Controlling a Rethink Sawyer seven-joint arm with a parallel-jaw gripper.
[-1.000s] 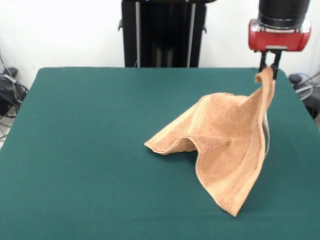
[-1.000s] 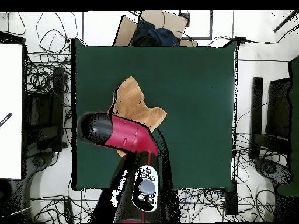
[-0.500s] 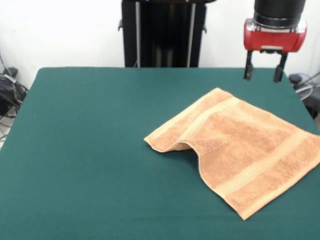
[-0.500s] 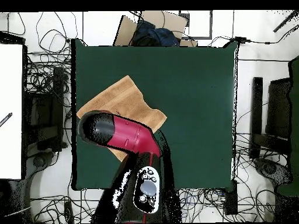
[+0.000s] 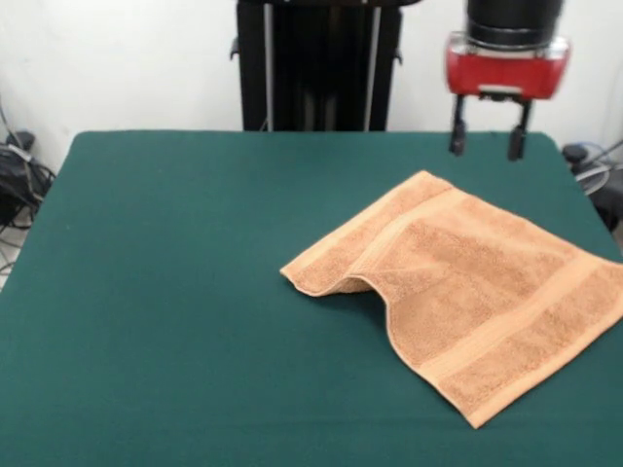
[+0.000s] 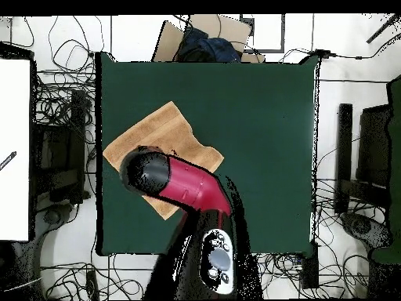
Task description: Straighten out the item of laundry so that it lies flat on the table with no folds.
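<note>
One peach-orange towel [image 5: 467,287] lay spread on the dark green table [image 5: 175,292], filling the area from the middle out toward 3 o'clock in the front view, where its right corner reached the table's edge. Most of it sat flat, with a paler woven band running across near its 4 o'clock edge and another near its 10 o'clock edge. Its corner at 9 o'clock was not flat: the edge there curled up into a small raised hump with a dark hollow beneath it. The gripper [image 5: 486,141] hung in the air high above the towel, with its two dark fingers [image 5: 456,138] spread apart and nothing between them, clear of the cloth. From overhead, the red and black arm [image 6: 184,184] covered part of the towel [image 6: 157,133], which lay toward 9 o'clock on the table [image 6: 258,141].
</note>
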